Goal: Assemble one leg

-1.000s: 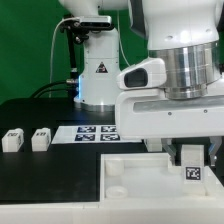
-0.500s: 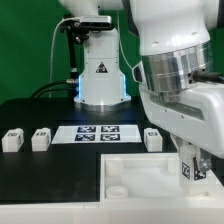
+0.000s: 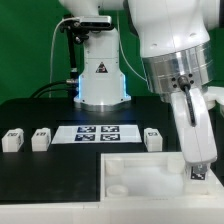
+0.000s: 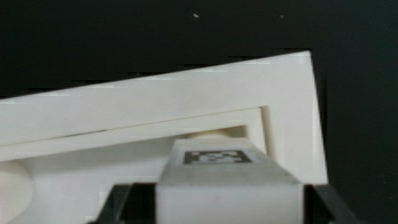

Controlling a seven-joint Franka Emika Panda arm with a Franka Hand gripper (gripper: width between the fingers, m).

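Note:
My gripper point(image 3: 198, 170) is shut on a white leg point(image 3: 197, 172) with a black-and-white tag and holds it tilted over the near right corner of the large white panel point(image 3: 130, 172). In the wrist view the leg point(image 4: 219, 165) fills the space between the dark fingers point(image 4: 128, 205), tag facing the camera, just above the panel's corner point(image 4: 178, 105) and its socket point(image 4: 226, 128). Whether the leg touches the panel is hidden. Three more legs lie on the black table: two at the exterior view's left point(image 3: 12, 139) point(image 3: 41, 138) and one at the right point(image 3: 153, 138).
The marker board point(image 3: 98, 133) lies flat behind the panel. The arm's white base point(image 3: 100, 75) stands at the back centre. The black table edge runs along the exterior view's left.
The wrist has swung and tilted toward the exterior view's right, turning the leg at the panel's right corner. The leg on the table beside the marker board has come into view.

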